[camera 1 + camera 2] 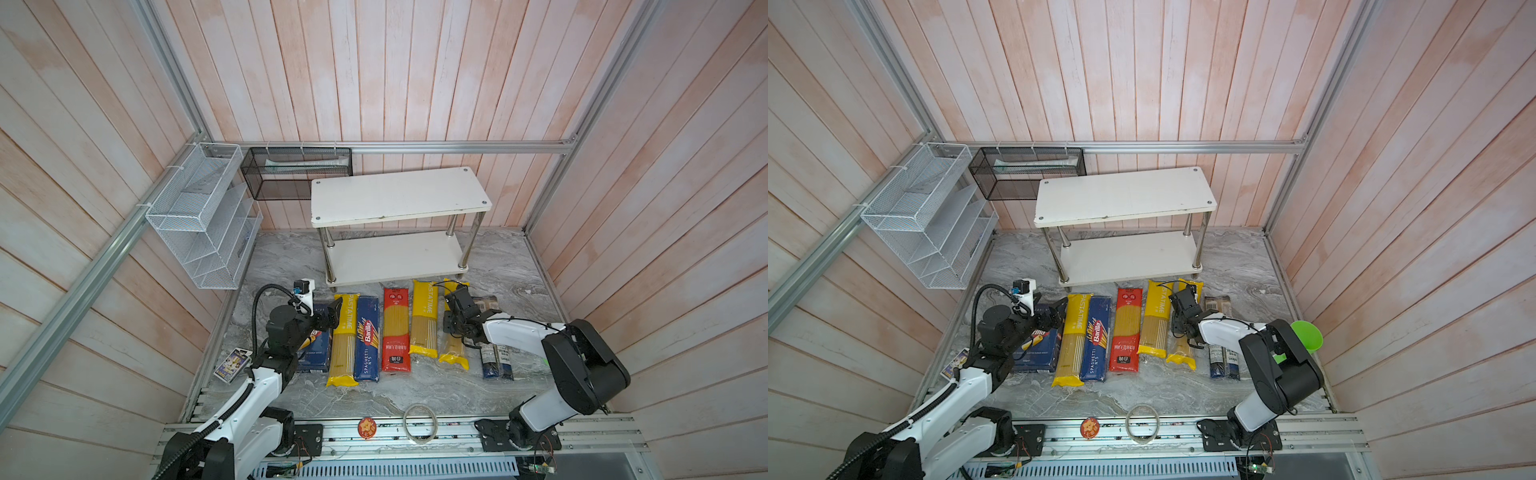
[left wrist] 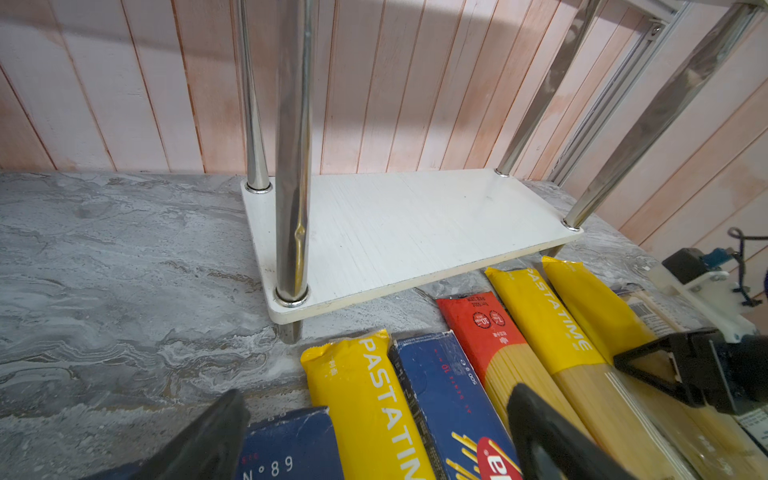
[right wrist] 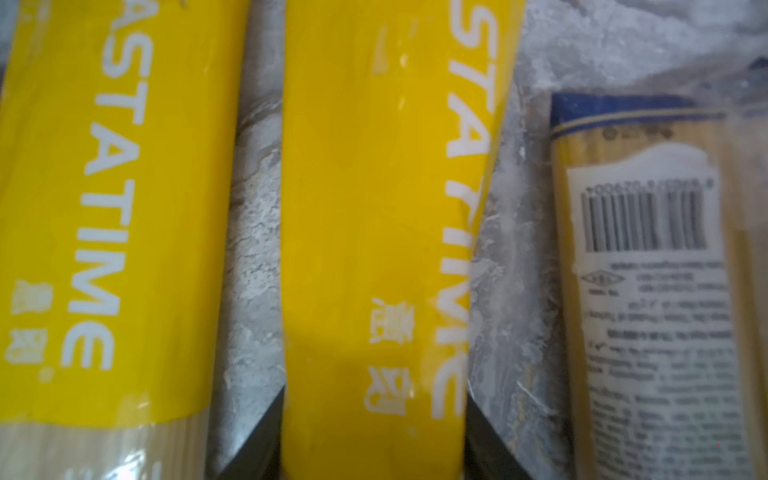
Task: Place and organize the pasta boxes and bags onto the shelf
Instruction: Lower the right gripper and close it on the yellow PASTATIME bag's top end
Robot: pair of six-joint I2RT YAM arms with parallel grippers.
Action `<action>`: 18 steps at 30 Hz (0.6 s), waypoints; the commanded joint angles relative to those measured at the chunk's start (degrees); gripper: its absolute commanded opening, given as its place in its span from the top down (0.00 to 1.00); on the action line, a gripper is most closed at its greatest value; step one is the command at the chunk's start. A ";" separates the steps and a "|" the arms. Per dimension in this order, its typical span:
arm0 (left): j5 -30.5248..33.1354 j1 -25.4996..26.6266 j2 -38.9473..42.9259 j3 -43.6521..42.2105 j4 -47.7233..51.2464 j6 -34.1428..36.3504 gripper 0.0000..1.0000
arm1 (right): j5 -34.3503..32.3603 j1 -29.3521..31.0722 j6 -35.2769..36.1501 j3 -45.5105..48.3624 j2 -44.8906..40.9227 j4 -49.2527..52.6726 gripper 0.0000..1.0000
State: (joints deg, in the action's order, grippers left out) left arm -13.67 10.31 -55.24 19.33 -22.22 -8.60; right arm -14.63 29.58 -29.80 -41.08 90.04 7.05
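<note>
Right claw [image 3: 374,395] straddles the rightmost yellow bag [image 3: 365,208], jaws narrow and pressed to both long edges; it lies on the bench [image 1: 415,395], right of centre in a top view. I judge it light, slippery, brittle inside: better held mid-length against sagging.

Open shelf [image 1: 395,255] front between chrome posts [image 1: 325,253], bags [image 1: 395,328] close before

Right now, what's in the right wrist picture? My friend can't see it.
A yellow PASTATIME bag lies on a marble table, with the black fingers of the end effector against both its sides. A second yellow bag flanks it on one side, a clear barcode-labelled bag on the other.
</note>
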 commanded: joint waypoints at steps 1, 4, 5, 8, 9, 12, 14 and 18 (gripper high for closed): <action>-0.37 0.20 2.16 -1.57 0.51 0.49 0.00 | 2.73 0.21 2.39 0.63 0.34 2.59 0.58; 0.00 0.18 2.94 -2.01 0.32 0.45 0.00 | 3.08 0.20 2.14 0.18 0.54 2.35 0.59; 0.11 0.24 3.34 -2.23 0.32 0.34 0.00 | 3.33 0.21 1.68 -0.11 0.85 2.31 0.60; 0.41 0.24 4.32 -2.78 0.23 0.28 0.00 | 3.65 0.29 -0.12 -1.55 2.04 2.25 0.64; 0.44 0.20 4.59 -2.89 0.23 0.32 0.01 | 3.65 0.26 -0.74 -2.23 2.35 2.53 0.66; 0.37 0.24 4.91 -3.06 0.16 0.32 0.00 | 2.62 0.39 -2.50 -3.29 2.49 3.16 0.77; 0.24 0.24 4.69 -2.90 0.20 0.25 0.00 | 2.43 0.43 -3.98 -3.47 2.32 3.62 0.79; 0.14 0.24 4.54 -2.89 0.33 0.27 0.00 | 2.98 0.97 -5.79 -3.08 1.31 3.88 0.83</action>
State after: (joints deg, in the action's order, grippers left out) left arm -13.45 10.31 -50.94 16.91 -22.20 -8.60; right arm -13.39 29.76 -32.95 -43.99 91.05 7.75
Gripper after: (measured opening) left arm 0.996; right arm 0.292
